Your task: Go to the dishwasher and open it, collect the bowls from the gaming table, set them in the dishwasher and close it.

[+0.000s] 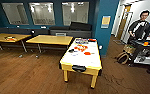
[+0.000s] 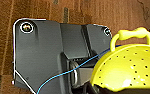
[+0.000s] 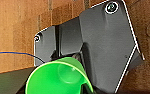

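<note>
Collection seemingly under way, left fingers [image 2: 87,88] holding yellow perforated handled bowl [image 2: 131,67], right fingers [image 3: 77,57] holding bright green plastic bowl [image 3: 58,80], more small bowls [image 1: 87,53] lying on white-topped, yellow-rimmed gaming surface [image 1: 66,67] ahead, likely calling next for a level carry to the dishwasher.

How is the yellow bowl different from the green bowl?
The yellow bowl is dotted with little holes, like a strainer; the green bowl is smooth. The yellow bowl has a looped handle on its rim; the green bowl shows none. Both are bright plastic-looking bowls, seen over the wooden floor.
</note>
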